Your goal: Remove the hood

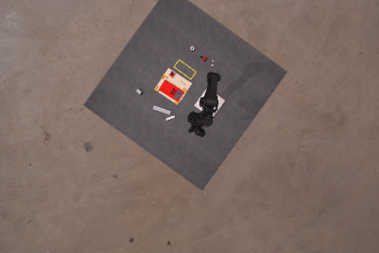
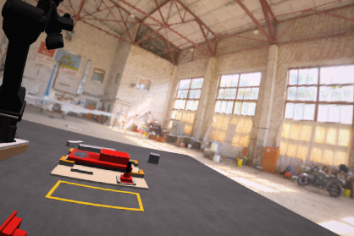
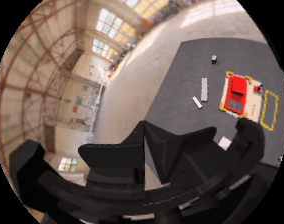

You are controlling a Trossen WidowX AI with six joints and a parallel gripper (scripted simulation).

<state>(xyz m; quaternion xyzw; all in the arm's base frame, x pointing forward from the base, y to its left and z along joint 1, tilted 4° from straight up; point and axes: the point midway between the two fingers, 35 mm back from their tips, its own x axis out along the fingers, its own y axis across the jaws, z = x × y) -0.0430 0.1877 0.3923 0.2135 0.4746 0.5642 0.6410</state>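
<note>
The red toy car lies on a beige board. The hood seems to be the low end of the car with a dark grey patch; its edges are too small to make out. The marked area, a yellow rectangle outline, lies on the table beside the board, with nothing inside it. My gripper is shut and empty, its fingertips meeting in the wrist view. It hangs high above the table, well away from car and marked area.
The board carries orange corner blocks and a small red fixture. A grey bar, a white bar and a small block lie beyond. A red part and a ring lie past the rectangle.
</note>
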